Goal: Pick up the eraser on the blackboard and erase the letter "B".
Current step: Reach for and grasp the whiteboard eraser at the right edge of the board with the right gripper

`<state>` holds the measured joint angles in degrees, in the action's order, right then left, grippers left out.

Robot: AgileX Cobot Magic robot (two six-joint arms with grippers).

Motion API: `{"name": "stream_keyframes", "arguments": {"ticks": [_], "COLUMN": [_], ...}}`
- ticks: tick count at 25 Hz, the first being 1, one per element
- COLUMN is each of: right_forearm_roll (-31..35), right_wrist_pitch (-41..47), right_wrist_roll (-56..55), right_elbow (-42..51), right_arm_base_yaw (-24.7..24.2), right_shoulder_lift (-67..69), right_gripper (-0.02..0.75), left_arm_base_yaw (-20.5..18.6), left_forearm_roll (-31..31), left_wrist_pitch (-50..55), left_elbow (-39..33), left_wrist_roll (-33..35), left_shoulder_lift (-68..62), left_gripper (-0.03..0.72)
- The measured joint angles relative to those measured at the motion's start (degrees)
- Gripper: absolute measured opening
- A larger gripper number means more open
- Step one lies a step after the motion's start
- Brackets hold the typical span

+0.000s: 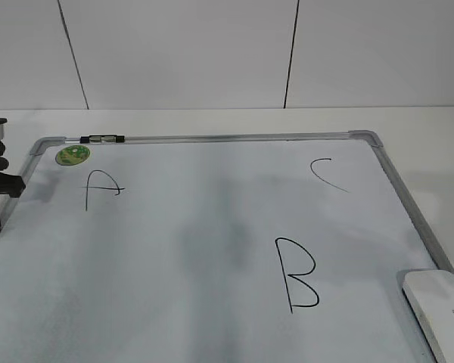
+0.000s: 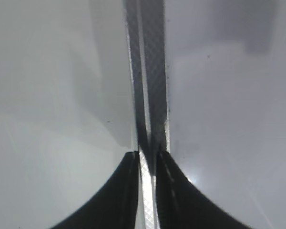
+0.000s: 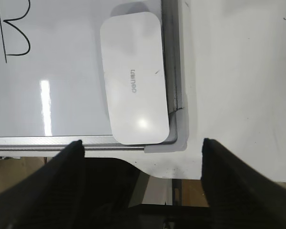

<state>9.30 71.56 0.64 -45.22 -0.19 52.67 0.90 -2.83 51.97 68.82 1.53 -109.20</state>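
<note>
The blackboard (image 1: 204, 227) is a white board in a silver frame lying flat. The letter "B" (image 1: 296, 274) is drawn right of centre and shows partly in the right wrist view (image 3: 16, 31). The white eraser (image 1: 439, 311) lies on the board's near right corner, its lettering up (image 3: 133, 78). My right gripper (image 3: 141, 141) is open and empty, just short of the eraser's near end, over the board's corner and the table edge. It is out of the exterior view. My left gripper (image 2: 147, 153) is shut to a narrow slit over the board's left frame strip (image 1: 0, 181).
A black "A" (image 1: 100, 187) and a "C" (image 1: 327, 174) are on the board, with a round green sticker (image 1: 73, 154) at the far left corner. A small black-and-silver marker (image 1: 104, 138) lies on the far frame. White table (image 3: 238, 71) lies right of the board.
</note>
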Motion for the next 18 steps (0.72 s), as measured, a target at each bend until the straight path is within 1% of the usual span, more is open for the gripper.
{"name": "stream_keyframes", "arguments": {"ticks": [18], "right_forearm_roll": [0.0], "right_wrist_pitch": [0.0], "right_wrist_roll": [0.0], "right_elbow": [0.0], "right_arm_base_yaw": [0.0], "right_shoulder_lift": [0.0], "right_gripper": [0.584], "left_arm_base_yaw": [-0.1], "left_forearm_roll": [0.0], "left_wrist_pitch": [0.3], "left_elbow": [0.4], "left_wrist_roll": [0.0], "left_shoulder_lift": [-1.3], "left_gripper": [0.099]}}
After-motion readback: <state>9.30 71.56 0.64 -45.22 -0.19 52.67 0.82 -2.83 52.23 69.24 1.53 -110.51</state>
